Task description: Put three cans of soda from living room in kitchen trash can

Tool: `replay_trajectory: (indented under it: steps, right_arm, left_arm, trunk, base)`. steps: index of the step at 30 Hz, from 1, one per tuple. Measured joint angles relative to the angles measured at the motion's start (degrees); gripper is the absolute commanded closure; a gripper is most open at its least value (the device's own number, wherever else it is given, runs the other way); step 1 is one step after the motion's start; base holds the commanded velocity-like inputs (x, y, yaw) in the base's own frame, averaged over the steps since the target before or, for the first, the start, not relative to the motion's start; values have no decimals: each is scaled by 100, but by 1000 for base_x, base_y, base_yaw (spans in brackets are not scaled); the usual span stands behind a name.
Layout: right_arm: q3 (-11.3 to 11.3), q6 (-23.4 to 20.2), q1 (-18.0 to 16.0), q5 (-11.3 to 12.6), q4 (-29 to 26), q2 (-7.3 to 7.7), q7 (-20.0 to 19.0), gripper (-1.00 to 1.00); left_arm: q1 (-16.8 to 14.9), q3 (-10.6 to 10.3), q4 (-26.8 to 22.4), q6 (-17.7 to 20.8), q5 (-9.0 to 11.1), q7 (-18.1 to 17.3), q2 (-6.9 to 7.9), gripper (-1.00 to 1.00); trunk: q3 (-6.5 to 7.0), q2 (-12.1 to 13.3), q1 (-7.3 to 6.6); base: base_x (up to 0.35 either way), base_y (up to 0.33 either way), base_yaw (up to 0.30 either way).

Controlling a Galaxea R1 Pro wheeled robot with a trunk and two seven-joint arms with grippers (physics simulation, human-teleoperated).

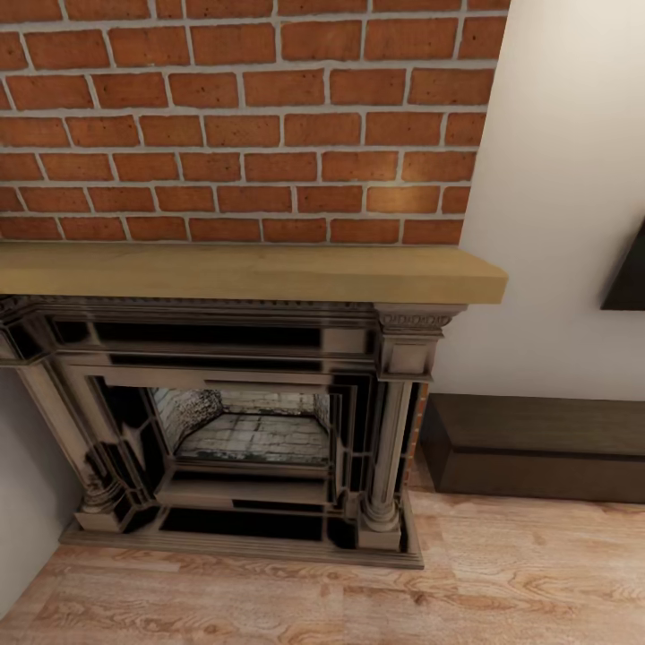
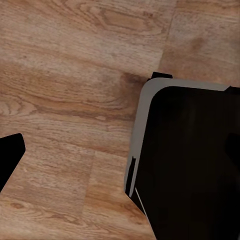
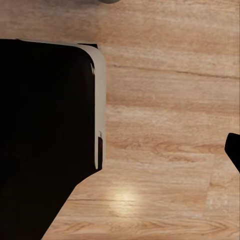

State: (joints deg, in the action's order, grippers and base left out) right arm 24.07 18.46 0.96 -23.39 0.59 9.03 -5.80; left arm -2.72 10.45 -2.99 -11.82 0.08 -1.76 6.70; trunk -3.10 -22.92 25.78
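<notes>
— Living room: brick chimney [image 1: 242, 116], tan mantel [image 1: 251, 273], dark fireplace [image 1: 242, 421], low bench [image 1: 537, 448] to its right, wood floor [image 1: 269, 600]. Any soda cans?

— None that I can spot, so I can't say which arm is nearer or which way to reach.

— And the grippers?

— Both wrist cameras look down at floorboards beside the robot's dark base [image 2: 190, 160]. Whether the fingers are spread or holding anything, I can't tell.

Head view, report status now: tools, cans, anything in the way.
Facing the fireplace, mantel bare. Wrist views look down on wood floor; tool state can't be told. No cans sighted. Dark bench low to the right.
</notes>
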Motion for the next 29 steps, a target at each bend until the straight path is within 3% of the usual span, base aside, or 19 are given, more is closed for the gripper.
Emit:
replay_trajectory:
  steps: [11,29]
  right_arm:
    - [1,0,-1,6,2,-92,0,-100]
    - [1,0,-2,8,2,-106,0,-100]
  left_arm:
    - [0,3,0,2,0,0,-1,-100]
    - [0,2,0,-2,0,0,-2,-100]
  trunk:
    - [0,0,0]
    - [0,0,0]
  base:
    - [0,0,0]
    - [0,0,0]
